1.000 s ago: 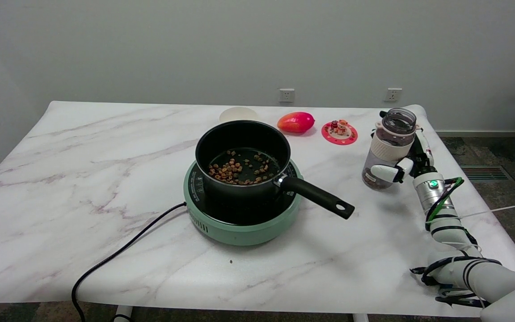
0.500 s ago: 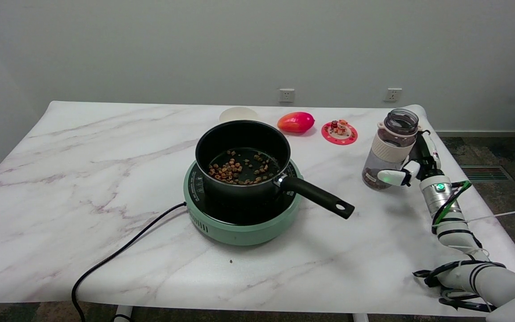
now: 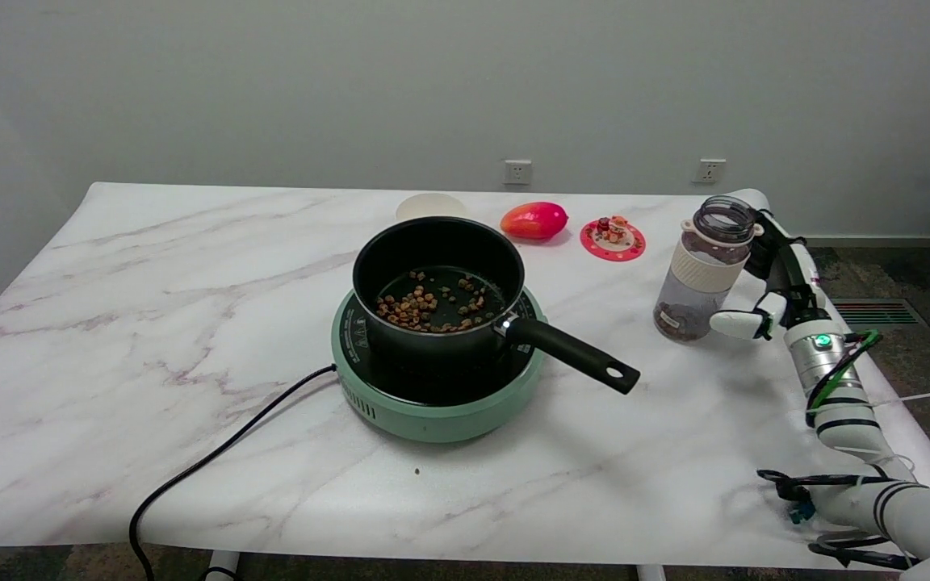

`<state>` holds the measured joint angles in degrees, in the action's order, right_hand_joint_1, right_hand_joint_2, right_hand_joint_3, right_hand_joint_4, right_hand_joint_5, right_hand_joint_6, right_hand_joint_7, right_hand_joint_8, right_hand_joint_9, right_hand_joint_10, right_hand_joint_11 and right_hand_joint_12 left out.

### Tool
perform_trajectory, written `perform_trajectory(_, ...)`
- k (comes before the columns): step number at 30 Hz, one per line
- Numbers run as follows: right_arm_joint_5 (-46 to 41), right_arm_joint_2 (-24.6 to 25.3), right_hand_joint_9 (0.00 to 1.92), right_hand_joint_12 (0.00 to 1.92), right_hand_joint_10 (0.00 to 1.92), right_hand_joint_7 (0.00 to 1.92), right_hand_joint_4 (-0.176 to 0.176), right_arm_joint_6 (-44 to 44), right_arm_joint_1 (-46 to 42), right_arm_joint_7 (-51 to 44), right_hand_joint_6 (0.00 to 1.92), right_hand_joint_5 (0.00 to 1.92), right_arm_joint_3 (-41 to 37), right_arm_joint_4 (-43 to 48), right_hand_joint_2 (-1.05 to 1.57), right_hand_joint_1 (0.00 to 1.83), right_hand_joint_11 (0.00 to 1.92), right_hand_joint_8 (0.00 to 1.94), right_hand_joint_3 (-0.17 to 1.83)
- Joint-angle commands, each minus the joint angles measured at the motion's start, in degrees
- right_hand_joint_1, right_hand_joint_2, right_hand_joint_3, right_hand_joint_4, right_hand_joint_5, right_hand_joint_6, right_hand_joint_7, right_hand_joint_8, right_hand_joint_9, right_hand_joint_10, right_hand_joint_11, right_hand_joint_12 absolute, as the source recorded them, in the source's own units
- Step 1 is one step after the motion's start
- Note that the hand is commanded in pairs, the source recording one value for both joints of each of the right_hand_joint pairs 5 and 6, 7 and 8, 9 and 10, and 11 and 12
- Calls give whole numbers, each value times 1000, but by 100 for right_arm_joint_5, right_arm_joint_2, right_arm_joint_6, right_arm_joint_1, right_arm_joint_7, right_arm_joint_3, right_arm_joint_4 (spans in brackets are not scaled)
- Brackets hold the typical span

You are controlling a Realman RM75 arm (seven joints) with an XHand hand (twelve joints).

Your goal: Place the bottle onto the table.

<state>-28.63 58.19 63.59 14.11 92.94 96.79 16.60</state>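
Note:
A clear bottle (image 3: 701, 270) with a cream band, an open mouth and dark bits at its bottom stands upright on the marble table (image 3: 150, 282), at its right side. My right hand (image 3: 776, 278) is just to the right of the bottle, apart from it, holding nothing. Its thumb points left toward the bottle's base and its other fingers reach up beside the bottle's neck. A small gap shows between the hand and the bottle.
A black pot (image 3: 437, 282) with food bits sits on a green cooker (image 3: 433, 403); its handle (image 3: 574, 353) points toward the bottle. A cord (image 3: 215, 460) runs off the front edge. A red fruit (image 3: 534, 219), a pink coaster (image 3: 613, 239) and a white lid (image 3: 430, 206) lie behind.
My right hand has let go of the bottle and drawn back to the right. The bottle stays standing on the table.

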Motion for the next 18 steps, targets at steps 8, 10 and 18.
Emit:
perform_trajectory(8, 27, -1268, 609, 729, 609, 593, 0, -587, -1552, 192, 269, 269, -1401, 556, -520, 1403, 729, 593, 1108)
perform_trajectory(10, 51, -1270, 613, 749, 613, 647, 0, -545, -1604, 159, 270, 270, -1735, 497, -424, 1415, 749, 647, 1098)
perform_trajectory(18, 45, -1496, 741, 883, 741, 835, 0, -321, -1785, -917, 157, 157, -2323, 493, -39, 1450, 883, 835, 907)
